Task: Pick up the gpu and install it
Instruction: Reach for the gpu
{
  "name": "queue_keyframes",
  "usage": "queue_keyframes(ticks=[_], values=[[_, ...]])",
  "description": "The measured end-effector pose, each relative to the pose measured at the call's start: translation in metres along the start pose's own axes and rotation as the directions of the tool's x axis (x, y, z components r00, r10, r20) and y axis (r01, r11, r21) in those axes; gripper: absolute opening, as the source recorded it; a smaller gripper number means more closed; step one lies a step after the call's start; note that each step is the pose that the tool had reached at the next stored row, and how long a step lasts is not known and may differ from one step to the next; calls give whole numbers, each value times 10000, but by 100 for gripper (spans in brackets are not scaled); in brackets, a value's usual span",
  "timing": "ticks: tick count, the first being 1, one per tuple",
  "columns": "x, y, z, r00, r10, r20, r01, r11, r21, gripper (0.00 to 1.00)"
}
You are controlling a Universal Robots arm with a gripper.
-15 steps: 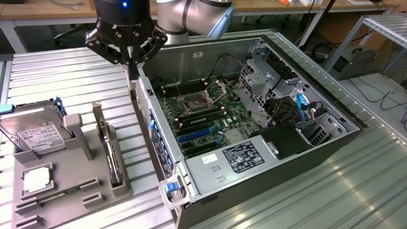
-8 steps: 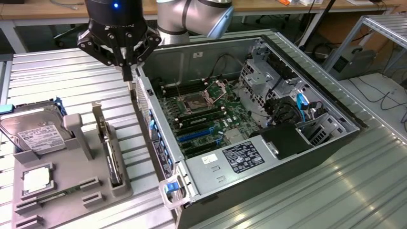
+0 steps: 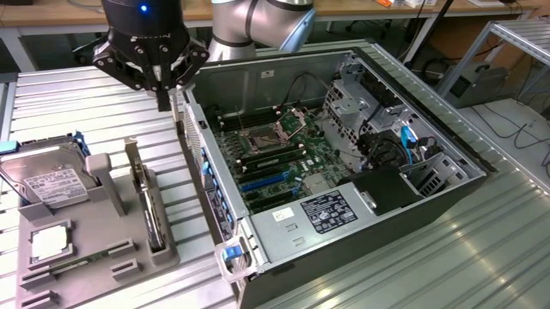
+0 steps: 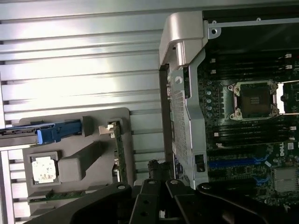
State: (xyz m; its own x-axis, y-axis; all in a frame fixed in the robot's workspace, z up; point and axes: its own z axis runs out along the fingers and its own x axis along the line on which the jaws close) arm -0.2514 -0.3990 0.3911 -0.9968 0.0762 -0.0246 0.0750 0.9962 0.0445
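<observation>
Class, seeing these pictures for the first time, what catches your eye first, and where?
The open computer case dominates the exterior view's middle and right, its green motherboard bare. The black gripper, shut, hangs over the case's corner at that view's upper left. On the grey holder at the left, the gpu stands on edge near a silver hard drive.

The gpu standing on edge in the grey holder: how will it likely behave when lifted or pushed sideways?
The gpu is a thin flat board, so it is probably stiff and light. Standing on its narrow edge in the grey holder, it would likely tip once free of the slot. Its metal bracket may make that end heavier.
</observation>
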Motion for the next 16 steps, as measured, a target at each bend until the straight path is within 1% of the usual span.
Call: queue_keyframes(ticks=[14, 16], values=[[245, -19, 11, 10000, 0, -1, 0, 10000, 2, 11], [297, -23, 12, 10000, -1, -1, 1, 10000, 1, 11]])
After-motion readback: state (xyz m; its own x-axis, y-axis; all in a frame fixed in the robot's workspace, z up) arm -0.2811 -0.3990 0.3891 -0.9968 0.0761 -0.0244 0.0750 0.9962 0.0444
